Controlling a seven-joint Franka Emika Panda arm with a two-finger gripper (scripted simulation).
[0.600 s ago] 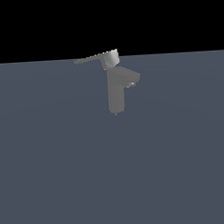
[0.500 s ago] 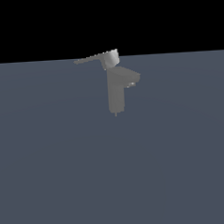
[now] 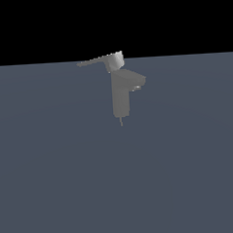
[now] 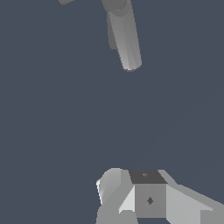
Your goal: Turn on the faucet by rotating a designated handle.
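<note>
Standing well apart from the jaws, the faucet.

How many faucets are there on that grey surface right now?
1. The faucet stands alone near the middle of the grey surface in the exterior view, its handle pointing toward that view's left. No others show.

Faucet: upright on flat ground, approx centre of exterior view, toward the far edge. Handle: on top of column, blade out to exterior view's left. Spout: off column's upper part, to exterior view's right. Gripper: wrist view only, well apart from faucet.
</note>
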